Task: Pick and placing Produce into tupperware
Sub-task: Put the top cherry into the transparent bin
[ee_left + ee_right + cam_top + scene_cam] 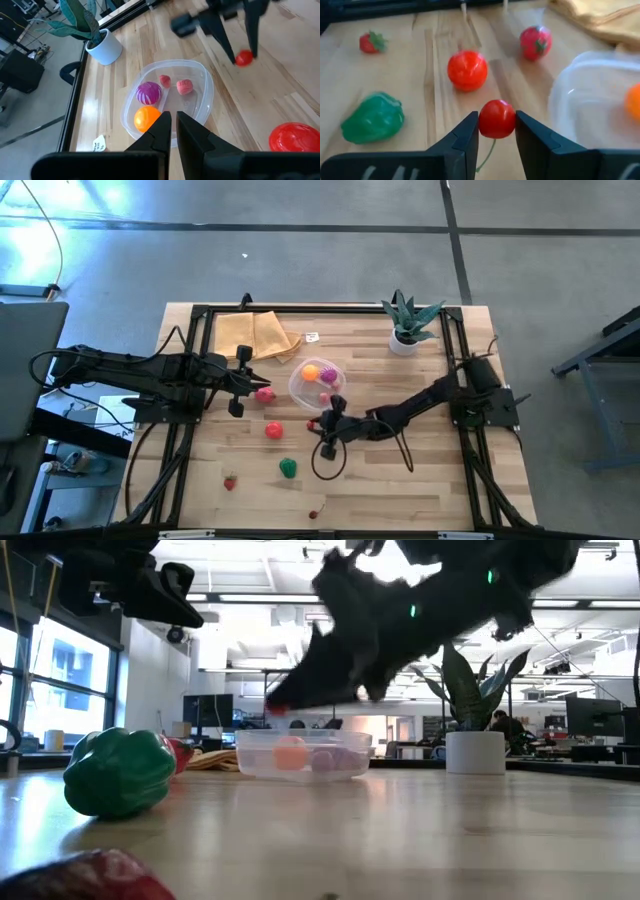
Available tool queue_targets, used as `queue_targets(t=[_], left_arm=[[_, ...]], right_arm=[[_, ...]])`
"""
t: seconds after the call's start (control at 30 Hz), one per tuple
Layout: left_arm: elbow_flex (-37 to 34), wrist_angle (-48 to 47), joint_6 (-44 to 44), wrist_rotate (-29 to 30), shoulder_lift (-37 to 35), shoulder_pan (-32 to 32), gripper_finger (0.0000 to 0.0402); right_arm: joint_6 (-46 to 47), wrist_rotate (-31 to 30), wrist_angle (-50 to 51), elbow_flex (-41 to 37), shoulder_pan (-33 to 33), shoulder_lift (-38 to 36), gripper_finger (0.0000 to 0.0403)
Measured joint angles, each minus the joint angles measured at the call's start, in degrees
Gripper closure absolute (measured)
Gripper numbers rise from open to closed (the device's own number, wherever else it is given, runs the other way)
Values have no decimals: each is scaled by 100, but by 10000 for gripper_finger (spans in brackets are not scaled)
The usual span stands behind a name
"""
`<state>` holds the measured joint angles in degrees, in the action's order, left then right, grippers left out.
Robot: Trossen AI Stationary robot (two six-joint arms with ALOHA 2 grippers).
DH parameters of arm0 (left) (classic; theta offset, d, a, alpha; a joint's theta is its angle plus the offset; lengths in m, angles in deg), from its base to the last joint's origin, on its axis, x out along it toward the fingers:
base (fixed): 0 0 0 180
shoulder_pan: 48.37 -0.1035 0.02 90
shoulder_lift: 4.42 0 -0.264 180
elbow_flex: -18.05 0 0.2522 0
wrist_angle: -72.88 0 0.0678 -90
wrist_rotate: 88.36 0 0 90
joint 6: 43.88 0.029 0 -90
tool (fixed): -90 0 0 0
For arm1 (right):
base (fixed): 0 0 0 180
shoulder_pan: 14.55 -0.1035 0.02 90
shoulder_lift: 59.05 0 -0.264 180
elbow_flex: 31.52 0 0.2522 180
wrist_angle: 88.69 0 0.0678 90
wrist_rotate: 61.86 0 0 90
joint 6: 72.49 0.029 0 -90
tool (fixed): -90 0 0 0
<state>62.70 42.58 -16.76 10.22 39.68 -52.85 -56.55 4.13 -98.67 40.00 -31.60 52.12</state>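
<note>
Tupperware (318, 383) on wood table (450, 470), office bkgd.

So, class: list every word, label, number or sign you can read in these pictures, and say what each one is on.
None can be read.
White tag on the table beside the tub: dark marks, too small and blurred to read.
Screens in the room behind: too far off to read.
Produce, plant pot and cloth: no lettering visible.
</note>
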Motion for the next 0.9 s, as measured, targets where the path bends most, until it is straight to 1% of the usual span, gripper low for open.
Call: queue_targets(t=[0.2, 0.37, 0.47, 0.6, 0.67, 0.9], left_arm=[[0, -1, 0, 1, 2, -1, 383], [0, -2, 1, 0, 2, 1, 383], [0, -1, 0, -1, 2, 1, 383], [0, -1, -1, 1, 2, 1, 383], [0, -1, 0, 0, 2, 0, 383], [0, -2, 0, -1, 2, 0, 383]], right_arm=[[-372, -168, 861, 4, 342, -903, 306], [-490, 61, 1415, 7, 892, -1360, 306], [-453, 343, 1644, 7, 1265, -1398, 306], [-217, 948, 1922, 4, 1687, -1234, 306], [-189, 1082, 1890, 4, 1796, -1115, 306], [-111, 1197, 1841, 4, 1859, -757, 306]])
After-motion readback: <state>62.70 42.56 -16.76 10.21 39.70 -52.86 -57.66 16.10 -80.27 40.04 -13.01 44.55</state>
